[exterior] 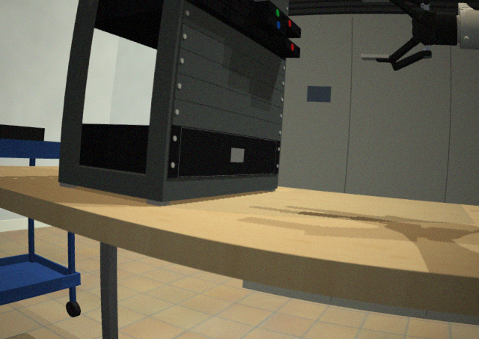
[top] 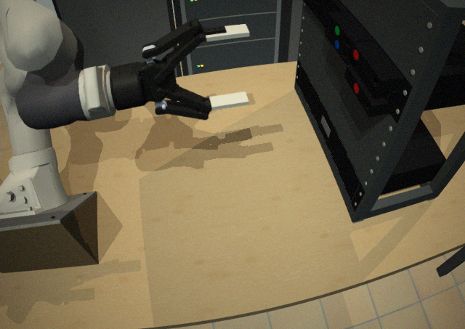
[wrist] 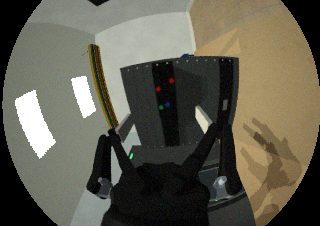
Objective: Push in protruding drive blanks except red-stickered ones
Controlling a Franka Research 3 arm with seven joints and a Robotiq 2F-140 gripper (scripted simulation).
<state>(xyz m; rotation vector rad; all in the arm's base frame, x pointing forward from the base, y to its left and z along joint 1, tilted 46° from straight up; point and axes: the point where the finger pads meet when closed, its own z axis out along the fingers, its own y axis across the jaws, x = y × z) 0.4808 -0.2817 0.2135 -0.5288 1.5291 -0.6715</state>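
The dark rack (top: 379, 141) (exterior: 162, 96) (wrist: 143, 102) stands on the wooden table (top: 232, 224) (exterior: 270, 246) at the right in the top view. Black drive blanks stick out of its upper front. They carry a green sticker (top: 336, 30) (exterior: 277, 13), a blue sticker (top: 336, 44) (exterior: 278, 25) and two red stickers: an upper red sticker (top: 355, 54) (exterior: 290, 22) and a lower red sticker (top: 355, 88) (exterior: 292, 46). I cannot tell how far each blank sticks out. My gripper (top: 238, 65) (exterior: 369, 27) is open and empty. It points at the rack from well short of it, at about the height of the blanks.
The robot's base (top: 49, 235) stands at the table's left. Dark cabinets (top: 232, 3) stand behind the table. A black panel with a grey label (exterior: 236, 155) fills the rack's bottom bay. A blue cart (exterior: 23, 277) stands on the floor beyond the rack. The table's front edge is curved.
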